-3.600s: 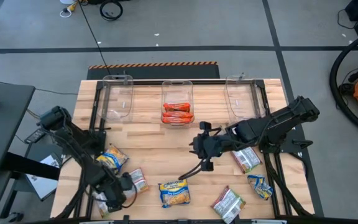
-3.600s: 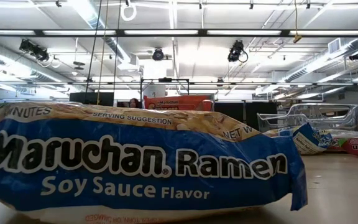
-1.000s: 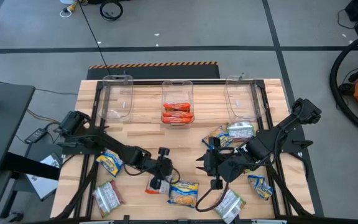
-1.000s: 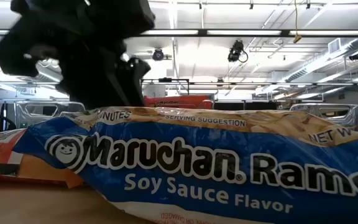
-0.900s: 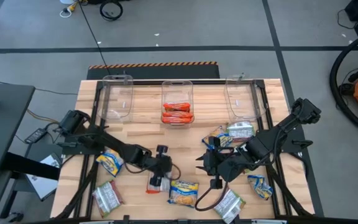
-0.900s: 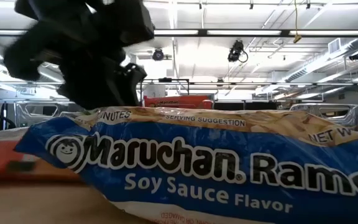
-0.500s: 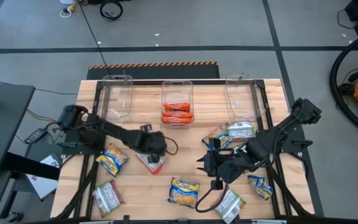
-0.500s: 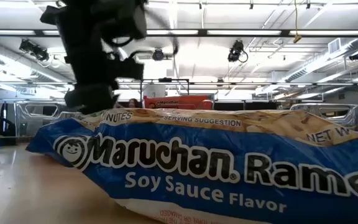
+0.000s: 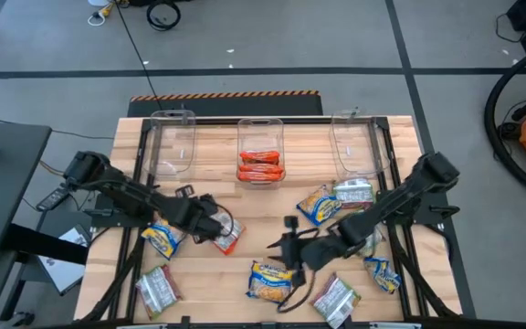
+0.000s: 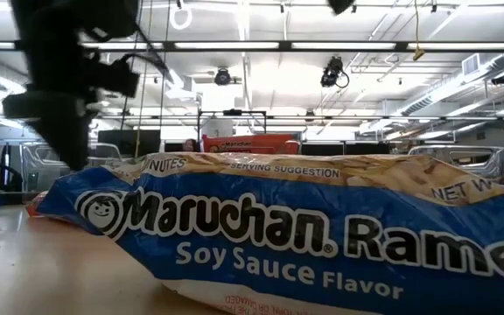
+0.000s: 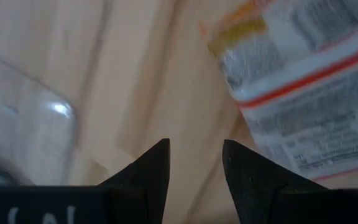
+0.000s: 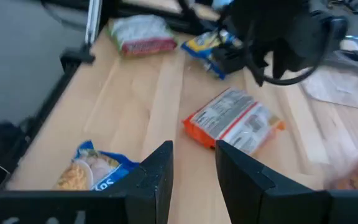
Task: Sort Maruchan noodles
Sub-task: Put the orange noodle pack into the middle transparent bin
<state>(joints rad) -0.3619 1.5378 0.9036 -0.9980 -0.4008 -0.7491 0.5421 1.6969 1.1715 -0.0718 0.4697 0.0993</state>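
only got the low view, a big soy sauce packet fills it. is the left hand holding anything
Observer: No. The left hand is open, and an orange packet lies on the table just ahead of it.
Operator: and the right hand
Observer: The right hand is open too, with nothing between its fingers, close to a yellow-and-blue packet.
Operator: anything sorted in the bins
Observer: The middle bin holds orange packets.
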